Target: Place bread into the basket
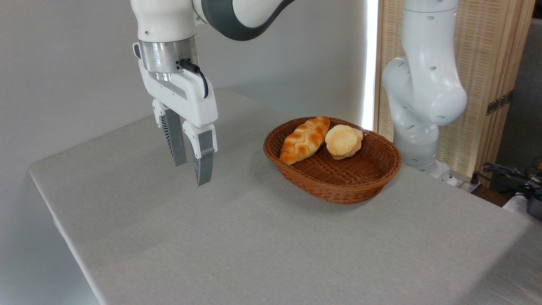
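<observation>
At the left the gripper [192, 163] hangs above the grey table [254, 245], its two fingers wide apart and holding nothing. Well to its right stands the basket [338, 186]. Inside it the bread [305, 140] leans on the far left wall, touching a round bun [343, 141] beside it.

Bright, even indoor light, sharp focus throughout. Overexposed vertical strip of window glare [372, 59] behind basket [338, 186]. Soft shadows left of basket and beneath gripper [192, 169] on grey table [254, 245]. Mild darkening at right edge. No visible blur.
</observation>
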